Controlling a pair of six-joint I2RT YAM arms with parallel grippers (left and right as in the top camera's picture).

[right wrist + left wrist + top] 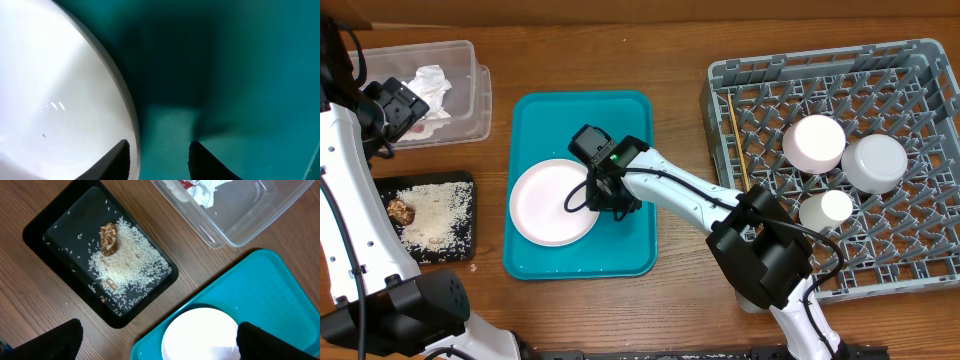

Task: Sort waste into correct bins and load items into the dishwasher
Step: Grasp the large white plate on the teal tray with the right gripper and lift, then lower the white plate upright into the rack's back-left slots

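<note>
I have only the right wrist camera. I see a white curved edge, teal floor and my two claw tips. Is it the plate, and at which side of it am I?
Observer: Yes, the pale pink plate; your right claw is at its rim nearest the grey dish rack.
Operator: What is in the rack now?
Observer: A pink bowl, a white bowl, a small cup and a wooden stick; no plate.
Operator: And the left claw?
Observer: The left claw is open and empty, raised beside the clear tub.
</note>
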